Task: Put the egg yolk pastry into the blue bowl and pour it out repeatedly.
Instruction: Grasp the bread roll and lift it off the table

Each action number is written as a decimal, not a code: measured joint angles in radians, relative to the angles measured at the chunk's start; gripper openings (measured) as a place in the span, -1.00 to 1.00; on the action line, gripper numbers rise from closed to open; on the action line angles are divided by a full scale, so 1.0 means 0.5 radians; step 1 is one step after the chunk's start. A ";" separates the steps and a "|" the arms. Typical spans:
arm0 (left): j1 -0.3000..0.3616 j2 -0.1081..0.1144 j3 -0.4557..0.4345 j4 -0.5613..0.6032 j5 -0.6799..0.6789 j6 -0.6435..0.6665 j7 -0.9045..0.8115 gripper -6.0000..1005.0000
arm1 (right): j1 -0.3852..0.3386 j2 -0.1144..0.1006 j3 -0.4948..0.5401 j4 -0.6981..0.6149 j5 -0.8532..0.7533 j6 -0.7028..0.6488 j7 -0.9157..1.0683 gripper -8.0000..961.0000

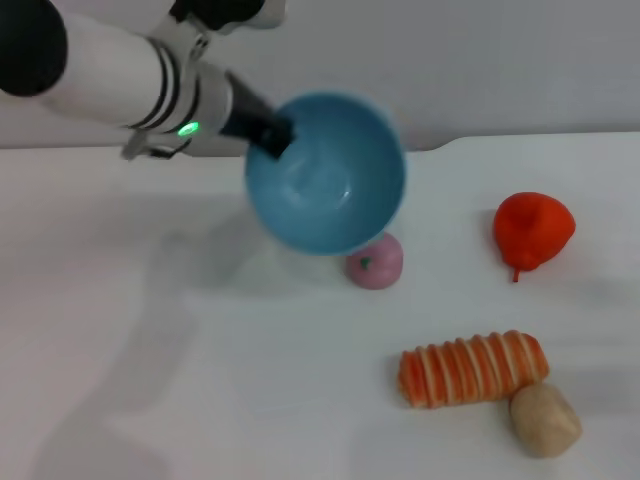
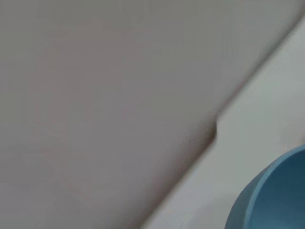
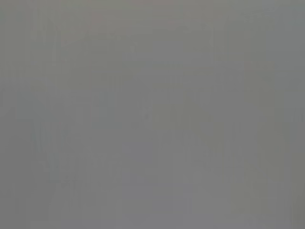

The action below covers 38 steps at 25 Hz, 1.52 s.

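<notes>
Nearest the robot, the egg yolk pastry [image 1: 545,420] lies on the white surface [image 1: 200,380] at its right, touching the end of the striped bread [image 1: 472,369]. Farther off sit a pink ball [image 1: 375,262] and a red fruit [image 1: 533,229]. Farthest, the left gripper [image 1: 268,132] holds the blue bowl [image 1: 325,172] aloft, tilted and empty, jaws clamped on its rim. The pastry lies well apart, rightward and nearer. The right gripper is unseen.
</notes>
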 joint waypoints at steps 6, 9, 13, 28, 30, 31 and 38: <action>0.011 -0.002 -0.031 0.007 0.100 -0.321 -0.026 -0.99 | 0.031 -0.005 -0.093 -0.039 -0.055 0.024 0.068 0.29; 0.002 -0.003 -0.030 0.010 0.174 -0.462 -0.073 -0.99 | 0.024 -0.007 -0.144 -0.138 -0.117 0.083 0.171 0.29; -0.002 -0.003 -0.036 0.010 0.254 -0.529 -0.153 -0.99 | -0.005 -0.013 -0.152 -0.437 -0.442 0.345 0.508 0.28; -0.043 -0.012 -0.037 0.049 0.242 -0.527 -0.321 -0.99 | 0.178 -0.056 -0.108 -1.756 -3.163 0.485 3.523 0.28; -0.042 -0.011 -0.044 0.063 0.242 -0.506 -0.332 -0.99 | 0.231 -0.071 -0.059 -1.813 -3.356 0.321 3.774 0.28; -0.040 -0.011 -0.049 0.066 0.242 -0.493 -0.335 -0.99 | 0.255 -0.079 -0.028 -1.841 -3.450 0.227 3.900 0.28; -0.046 -0.012 -0.040 0.115 0.242 -0.408 -0.337 -0.99 | 0.368 -0.128 0.058 -1.880 -3.678 -0.293 4.252 0.27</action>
